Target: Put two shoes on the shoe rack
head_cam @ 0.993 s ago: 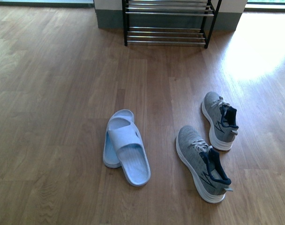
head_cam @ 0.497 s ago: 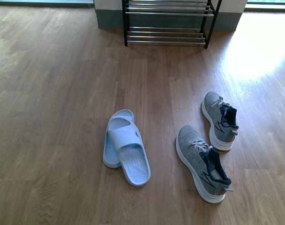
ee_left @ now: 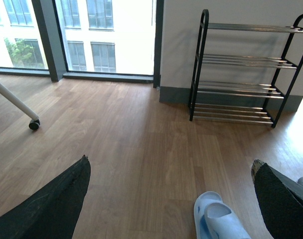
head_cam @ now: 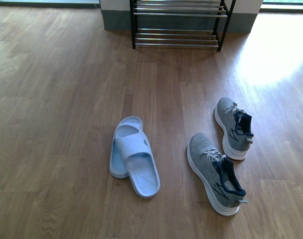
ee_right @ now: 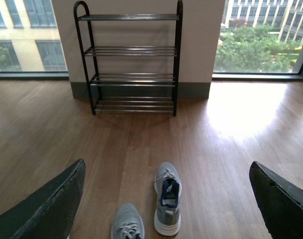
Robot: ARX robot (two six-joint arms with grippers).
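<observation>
Two grey knit sneakers lie on the wooden floor at the right of the front view, one nearer (head_cam: 215,173) and one farther (head_cam: 233,127). A pair of pale blue slides (head_cam: 134,155) lies stacked to their left. The black shoe rack (head_cam: 179,24) stands against the far wall. Neither arm shows in the front view. My left gripper (ee_left: 171,167) hangs open above the floor, with a slide (ee_left: 217,221) below it. My right gripper (ee_right: 166,172) is open high above the farther sneaker (ee_right: 167,204); the toe of the other sneaker (ee_right: 127,222) shows beside it. The rack (ee_right: 133,59) is ahead of it.
A white pole on a black caster (ee_left: 34,124) stands on the floor in the left wrist view. Floor-to-ceiling windows (ee_left: 106,35) flank the wall behind the rack. A bright sun patch (head_cam: 276,50) lies on the floor right of the rack.
</observation>
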